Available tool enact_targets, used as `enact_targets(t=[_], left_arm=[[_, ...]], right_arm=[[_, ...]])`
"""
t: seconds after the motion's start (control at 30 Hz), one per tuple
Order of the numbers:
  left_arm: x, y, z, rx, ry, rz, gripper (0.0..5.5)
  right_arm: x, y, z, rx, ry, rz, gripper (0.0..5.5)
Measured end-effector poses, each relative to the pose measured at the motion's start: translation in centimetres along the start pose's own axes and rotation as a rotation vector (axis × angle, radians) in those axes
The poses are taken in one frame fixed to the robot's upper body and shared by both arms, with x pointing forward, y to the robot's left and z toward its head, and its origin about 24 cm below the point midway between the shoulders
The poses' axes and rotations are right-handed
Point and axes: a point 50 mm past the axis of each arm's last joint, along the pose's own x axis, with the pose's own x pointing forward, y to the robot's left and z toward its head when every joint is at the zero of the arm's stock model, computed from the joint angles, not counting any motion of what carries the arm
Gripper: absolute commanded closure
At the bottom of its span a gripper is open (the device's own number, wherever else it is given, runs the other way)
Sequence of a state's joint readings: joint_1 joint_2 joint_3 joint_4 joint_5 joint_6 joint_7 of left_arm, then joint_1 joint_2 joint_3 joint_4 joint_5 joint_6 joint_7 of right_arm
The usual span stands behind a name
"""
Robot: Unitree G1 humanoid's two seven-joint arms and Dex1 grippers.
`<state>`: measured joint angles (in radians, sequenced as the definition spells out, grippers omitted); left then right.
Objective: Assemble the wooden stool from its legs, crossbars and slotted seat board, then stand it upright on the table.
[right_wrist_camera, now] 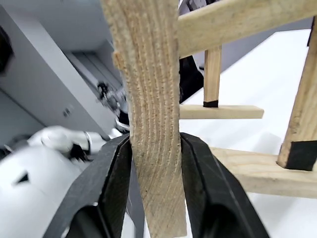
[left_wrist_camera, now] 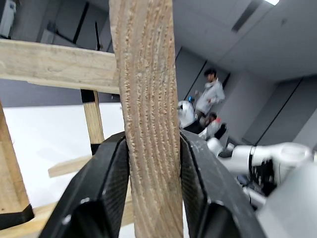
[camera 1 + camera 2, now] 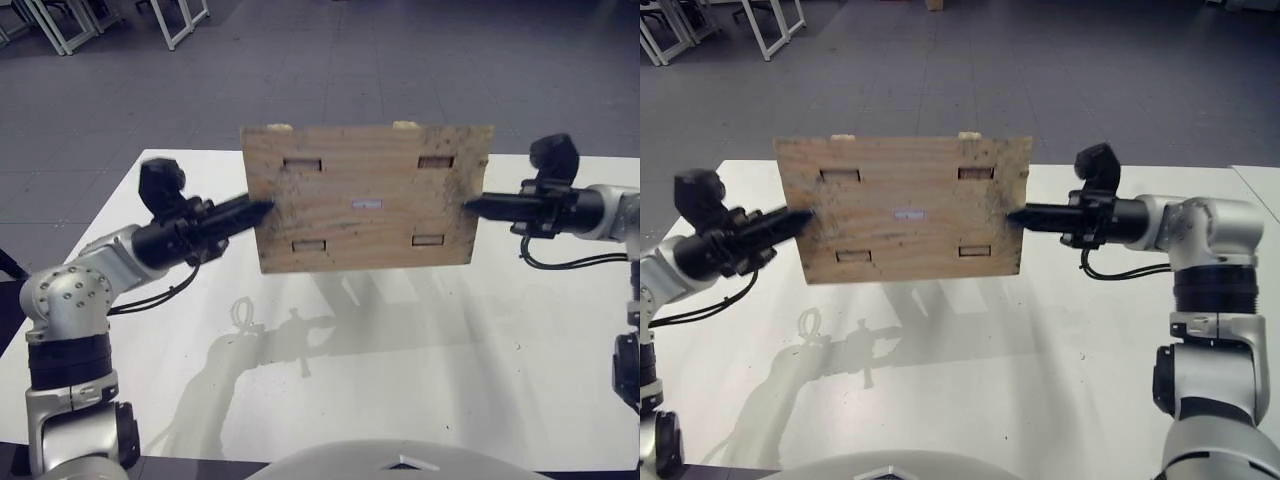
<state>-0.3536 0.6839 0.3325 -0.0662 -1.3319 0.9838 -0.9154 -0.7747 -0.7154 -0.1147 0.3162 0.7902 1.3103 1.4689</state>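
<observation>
The slotted seat board (image 3: 365, 195) hangs in the air above the white table (image 3: 420, 360), its flat top face turned toward me, with four slots in it. My left gripper (image 3: 262, 209) is shut on the board's left edge (image 2: 148, 124). On the opposite edge (image 1: 151, 119) my right gripper (image 3: 472, 206) is shut. Behind the board, the wrist views show legs (image 2: 93, 119) and crossbars (image 1: 220, 111) fitted to it, with black-tipped crossbar ends (image 1: 299, 154). Two legs poke above the board's upper edge.
The table's far edge lies just behind the board, with grey floor (image 3: 350, 70) and white table frames (image 3: 70, 25) beyond. Open table surface spreads below the board.
</observation>
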Motion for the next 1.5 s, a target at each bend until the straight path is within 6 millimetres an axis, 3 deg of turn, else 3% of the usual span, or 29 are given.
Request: enact_targets(t=[0.1,0.3,0.4,0.5,0.57,0.6,0.7,0.8,0.9,1.03,1.13,1.27,1.43,1.5], left_arm=[[1.3,1.3,1.2,-0.109,-0.204,0.080,4.15],[2.0,5.8,-0.4,-0.390,-0.424,0.356,4.15],[3.7,7.7,0.7,-0.490,-0.505,0.454,4.15],[6.2,10.8,2.4,-0.683,-0.570,0.635,4.16],[7.2,12.6,3.6,-0.750,-0.633,0.758,4.18],[7.4,13.0,4.0,-0.749,-0.648,0.790,3.82],[5.8,14.1,4.1,-0.692,-0.686,0.891,3.41],[5.0,14.0,4.6,-0.629,-0.695,0.856,2.97],[5.6,13.9,4.2,-0.615,-0.645,0.806,2.56],[5.7,13.4,4.4,-0.568,-0.594,0.777,2.51],[4.1,12.9,4.4,-0.513,-0.580,0.783,2.51],[2.1,11.4,4.5,-0.384,-0.544,0.819,2.51],[-1.2,9.0,3.0,0.018,-0.452,1.120,2.51],[-1.8,6.8,1.5,0.369,-0.343,1.256,2.51]], right_arm=[[1.5,-0.2,1.2,0.092,-0.165,-0.055,4.11],[4.1,-4.4,2.2,0.272,-0.506,-0.314,4.11],[5.5,-6.0,4.0,0.351,-0.656,-0.430,4.11],[7.6,-8.1,6.5,0.527,-0.841,-0.650,4.36],[8.8,-9.0,7.2,0.597,-0.877,-0.766,4.71],[9.1,-9.3,7.2,0.595,-0.870,-0.794,4.73],[10.3,-9.6,6.9,0.497,-0.761,-0.788,4.27],[10.4,-9.5,6.7,0.426,-0.711,-0.715,3.78],[10.3,-9.8,6.2,0.395,-0.689,-0.688,3.32],[9.9,-9.7,6.2,0.368,-0.678,-0.672,2.53],[8.8,-9.1,6.6,0.322,-0.701,-0.652,1.99],[7.0,-8.5,6.8,0.233,-0.717,-0.695,1.99],[6.2,-8.1,4.1,-0.068,-0.564,-0.891,1.99],[6.4,-7.9,1.5,-0.224,-0.473,-0.967,1.99]])
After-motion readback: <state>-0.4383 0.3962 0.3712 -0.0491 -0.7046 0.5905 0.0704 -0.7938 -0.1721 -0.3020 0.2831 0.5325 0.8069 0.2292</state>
